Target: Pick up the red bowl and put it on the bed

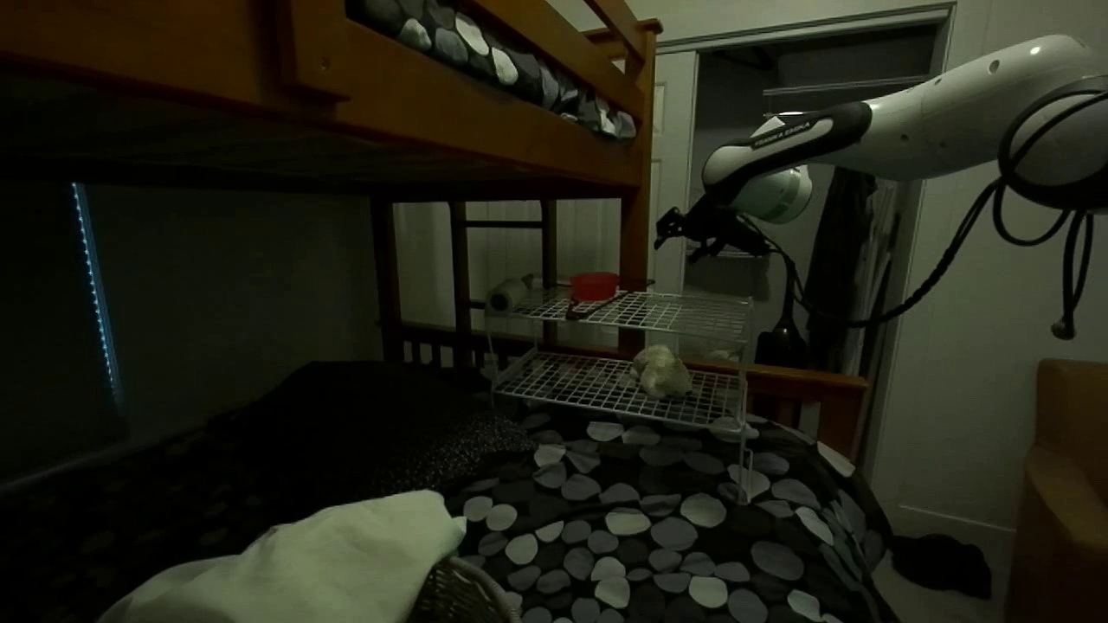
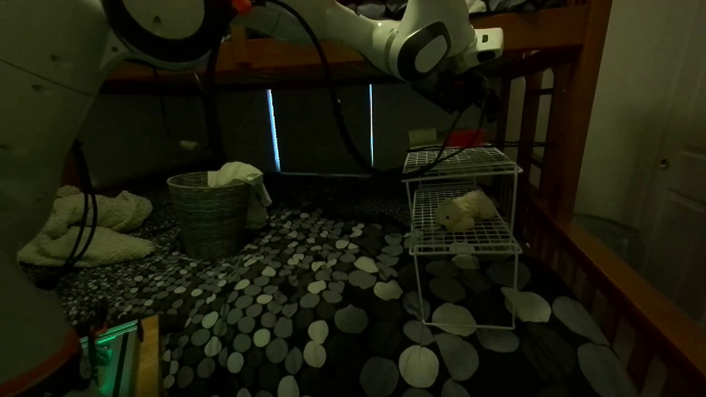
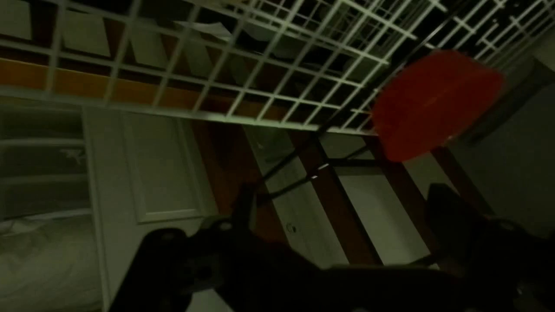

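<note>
Atop wire bench (image 1: 684,311), has bowl (image 1: 595,286) to fetch, seated above bed (image 2: 342,309), perhaps raised for easier reach | holds pincer (image 3: 342,199) spread wide, empty, clear of bowl, presumably to straddle its wall

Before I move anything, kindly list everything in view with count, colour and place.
bunk bed: 1, brown, under rack
rack: 1, white, bed's lower level
red bowl: 1, red, rack's top shelf
cylinder: 1, pale, beside bowl
thin item: count unclear, black, near bowl
plush toy: 1, cream, lower shelf
basket: 1, grey, on bed
cloth: 1, white, over basket's rim
blanket: count unclear, cream, near basket
bedding: count unclear, black-grey, both levels
chair: 1, tan, picture's right edge
bundle: 1, black, floor
doors: count unclear, white, background
robot arm: 1, white, near rack
fingers: 2, black, near bowl
</note>
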